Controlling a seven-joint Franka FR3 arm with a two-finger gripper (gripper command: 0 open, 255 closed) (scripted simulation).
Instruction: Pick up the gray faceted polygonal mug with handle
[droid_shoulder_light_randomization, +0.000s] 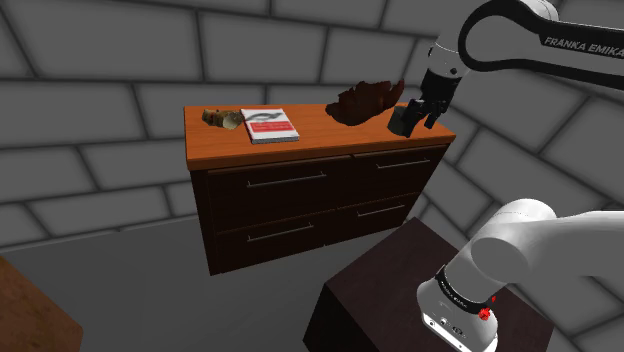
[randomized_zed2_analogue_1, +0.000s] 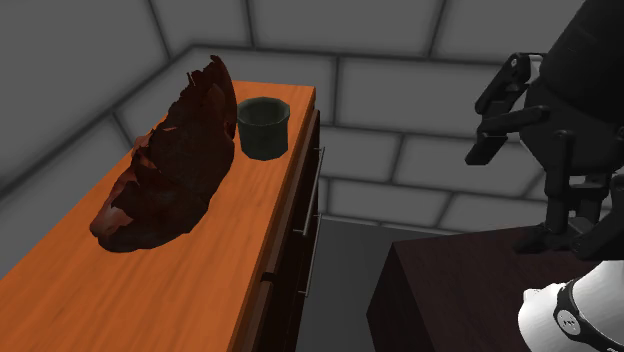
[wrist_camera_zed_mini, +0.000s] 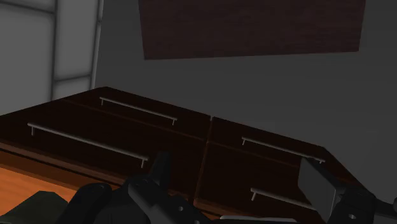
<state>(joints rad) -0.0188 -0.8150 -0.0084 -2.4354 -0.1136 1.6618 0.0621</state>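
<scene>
We log a dresser (droid_shoulder_light_randomization: 320, 130) with an orange-brown top and four dark drawers with bar handles, set against a grey block wall. The dark brown stand (droid_shoulder_light_randomization: 395, 290) sits in front of it. The white arm (droid_shoulder_light_randomization: 520, 30) reaches over from the stand toward the top's right end in the shoulder view.

On that end lies a crumpled red-brown object (droid_shoulder_light_randomization: 362, 100). A white and red book (droid_shoulder_light_randomization: 269, 125) lies nearer the opposite end, with a small tan object (droid_shoulder_light_randomization: 222, 118) just beside it.

The mug (randomized_zed2_analogue_1: 263, 127), dark grey, stands upright near the top's front edge, just beside the crumpled object.

The gripper (randomized_zed2_analogue_1: 497, 110) hangs past the front edge, apart from the mug. Its fingers (wrist_camera_zed_mini: 159, 170) are spread and hold nothing.
</scene>
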